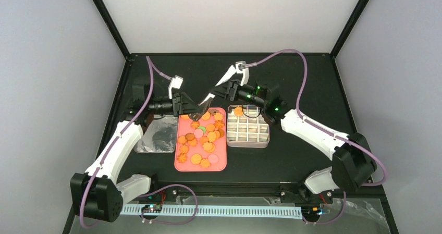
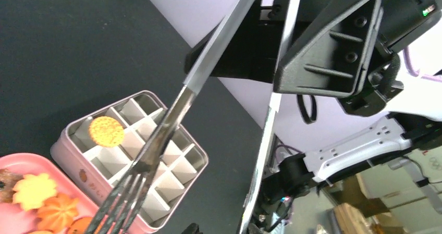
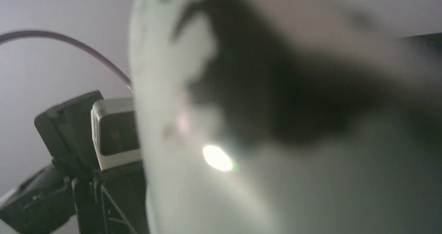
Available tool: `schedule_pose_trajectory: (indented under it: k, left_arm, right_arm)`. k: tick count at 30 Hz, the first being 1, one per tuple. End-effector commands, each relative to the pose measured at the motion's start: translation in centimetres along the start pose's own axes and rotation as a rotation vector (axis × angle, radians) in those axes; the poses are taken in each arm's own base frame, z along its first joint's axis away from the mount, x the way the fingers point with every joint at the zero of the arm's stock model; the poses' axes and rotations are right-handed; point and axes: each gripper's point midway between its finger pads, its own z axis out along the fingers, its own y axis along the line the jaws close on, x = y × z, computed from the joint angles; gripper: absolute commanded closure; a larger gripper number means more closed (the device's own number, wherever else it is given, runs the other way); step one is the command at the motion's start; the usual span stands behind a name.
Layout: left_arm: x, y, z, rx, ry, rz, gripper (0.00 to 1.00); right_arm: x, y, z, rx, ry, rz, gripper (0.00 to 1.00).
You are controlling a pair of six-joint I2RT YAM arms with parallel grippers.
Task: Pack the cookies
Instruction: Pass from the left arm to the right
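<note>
1 cookie [image 1: 237,110] in tin's [image 1: 249,145] far-left corner cell. Above tray's [image 1: 220,162] far edge: left gripper [image 1: 194,113], right gripper [image 1: 215,94]; grips unreadable.

Pale blur [image 3: 292,140] fills right wrist view; left wrist view crops the cookies [image 2: 34,191]

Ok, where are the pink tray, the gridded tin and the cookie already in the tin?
pink tray [image 1: 221,160], top view, bare near-right corner.
gridded tin [image 1: 248,144], top view, near wall.
cookie in the tin [image 2: 106,131], left wrist view, its centre.
</note>
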Motion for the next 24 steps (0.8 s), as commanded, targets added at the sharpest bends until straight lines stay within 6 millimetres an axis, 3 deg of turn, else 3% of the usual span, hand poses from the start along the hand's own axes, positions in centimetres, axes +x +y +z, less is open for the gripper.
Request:
schedule_pose_trajectory:
  k: [1,4,10,17,24]
  left_arm:
    - [-0.8,0.5,-0.3,-0.078,0.007,0.096,0.75]
    - [-0.7,0.8,-0.4,-0.106,0.025,0.115,0.65]
    - [0.1,1.4,-0.7,-0.148,0.061,0.135,0.57]
    - [0.1,2.4,-2.5,-0.314,0.139,0.252,0.29]
    - [0.3,3.4,-4.8,-0.437,0.194,0.346,0.23]
  right_arm:
    - [-0.9,1.2,-1.2,0.023,-0.022,-0.102,0.45]
    - [-1.1,0.7,-1.6,0.065,-0.023,-0.130,0.49]
    - [-0.8,-0.9,-2.4,0.165,-0.005,-0.190,0.53]
    - [-2.1,-4.2,-5.4,0.437,-0.027,-0.356,0.53]
    - [-3.1,-7.6,-8.5,0.680,-0.072,-0.454,0.51]
